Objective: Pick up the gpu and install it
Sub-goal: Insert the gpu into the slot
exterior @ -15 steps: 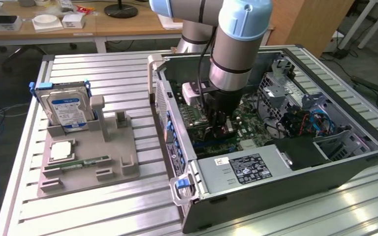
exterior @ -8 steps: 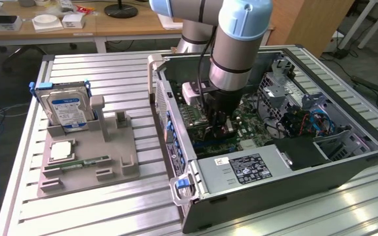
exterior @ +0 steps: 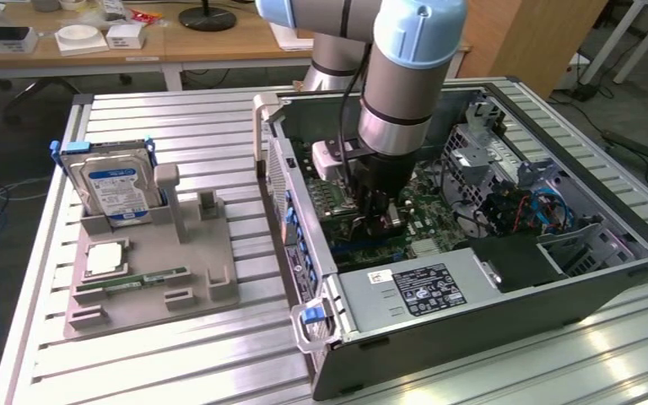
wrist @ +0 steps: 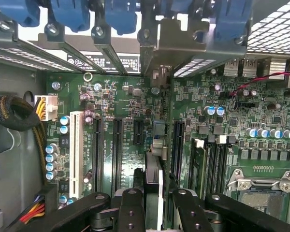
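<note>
At the exterior view's left, the grey tray (exterior: 195,245) carried the blue-labelled hard drive (exterior: 116,187) standing upright and the green memory stick (exterior: 144,279) lying flat. To their right lay the open computer case (exterior: 594,283), with my gripper (exterior: 376,216) lowered inside it over the motherboard (exterior: 437,232). In the wrist view my fingers (wrist: 130,208) were drawn in narrow, clamped on the gpu (wrist: 153,174). It stood edge-on over the board between two long black slots (wrist: 117,150). I could not tell whether it was seated.
</note>
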Robot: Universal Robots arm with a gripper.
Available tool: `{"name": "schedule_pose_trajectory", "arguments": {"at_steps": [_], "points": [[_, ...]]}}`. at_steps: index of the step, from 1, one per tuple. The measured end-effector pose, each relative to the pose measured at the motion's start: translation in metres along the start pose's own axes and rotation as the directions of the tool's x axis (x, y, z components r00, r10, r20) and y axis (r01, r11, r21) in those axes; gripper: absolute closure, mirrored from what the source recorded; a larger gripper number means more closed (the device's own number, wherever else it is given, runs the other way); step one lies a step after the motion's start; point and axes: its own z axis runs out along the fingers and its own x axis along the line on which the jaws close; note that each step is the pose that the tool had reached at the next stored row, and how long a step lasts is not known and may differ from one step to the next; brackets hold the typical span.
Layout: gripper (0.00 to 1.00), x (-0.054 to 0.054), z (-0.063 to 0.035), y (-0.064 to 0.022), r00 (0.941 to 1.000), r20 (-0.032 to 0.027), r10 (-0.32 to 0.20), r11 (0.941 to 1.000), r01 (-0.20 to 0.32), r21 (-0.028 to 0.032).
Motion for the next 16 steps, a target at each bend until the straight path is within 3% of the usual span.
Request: {"name": "schedule_pose_trajectory", "arguments": {"at_steps": [4,16], "points": [[0.73,0.0,0.0,0.0003,1.0,-0.0004,0.0,0.9999,0.0,0.0113],[0.73,-0.0001,0.0,0.0039,1.0,-0.0004,0.0,0.9999,0.0,0.0119]]}}
